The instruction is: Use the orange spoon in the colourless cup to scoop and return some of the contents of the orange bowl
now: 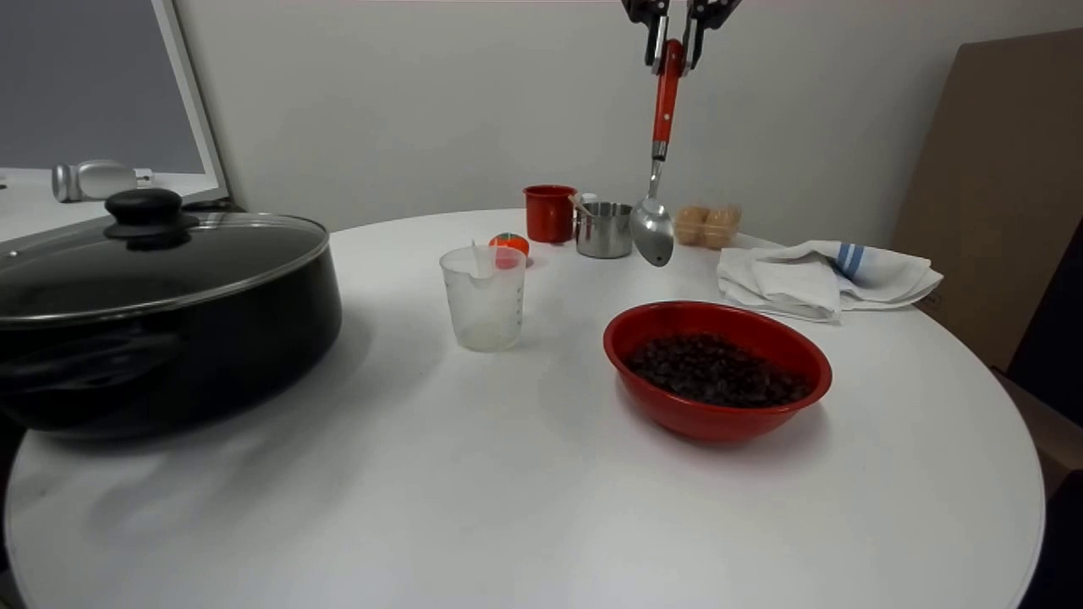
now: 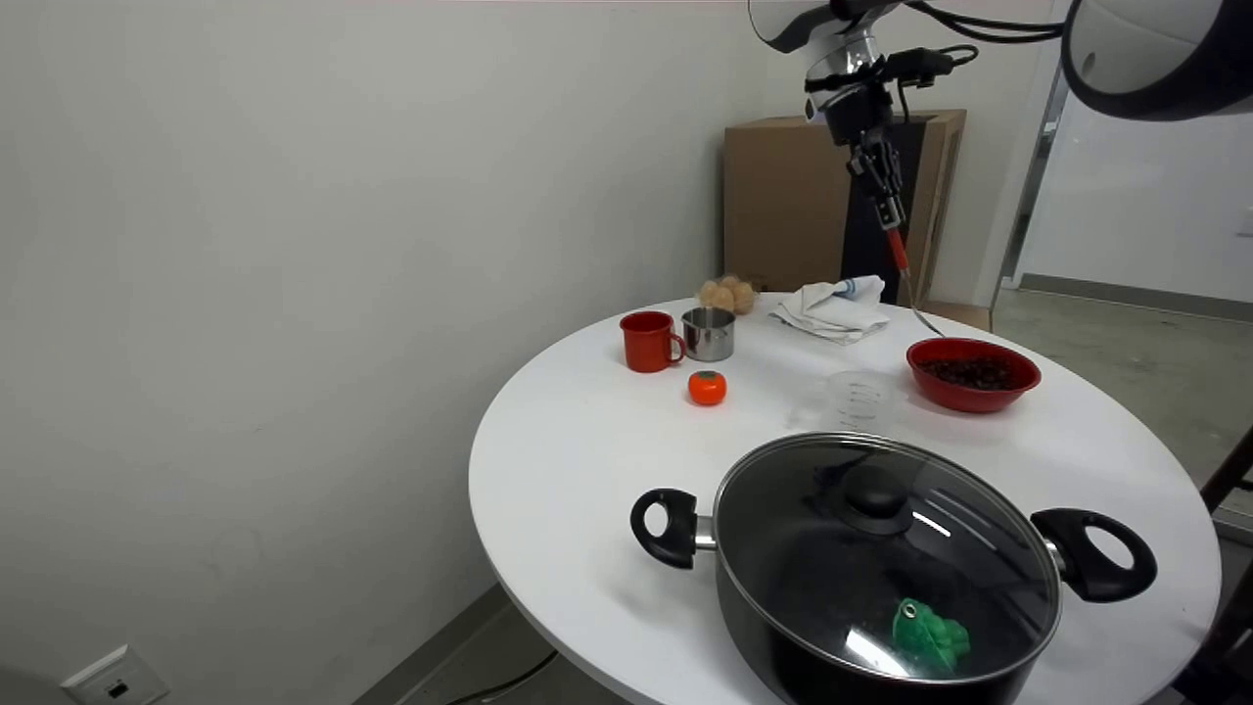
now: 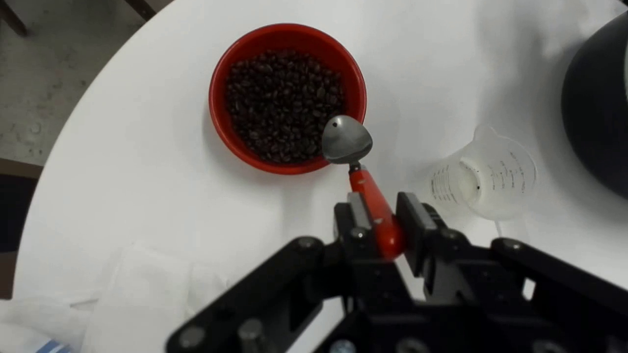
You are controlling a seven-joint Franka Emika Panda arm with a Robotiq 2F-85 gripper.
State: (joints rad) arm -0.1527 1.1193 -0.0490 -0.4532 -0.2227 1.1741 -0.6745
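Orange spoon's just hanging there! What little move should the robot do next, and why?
Probably ease the orange spoon down toward the orange bowl: the gripper holds the spoon's handle, but the scoop hangs apart from the dark bits inside.

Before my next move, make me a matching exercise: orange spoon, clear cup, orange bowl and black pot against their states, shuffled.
Things
1. orange spoon
2. clear cup
3. orange bowl
4. black pot

States
A. holding a heap of dark pieces
B. held in the gripper, scoop end down
C. covered by a glass lid
D. printed with measuring marks

Pairs: 1-B, 2-D, 3-A, 4-C
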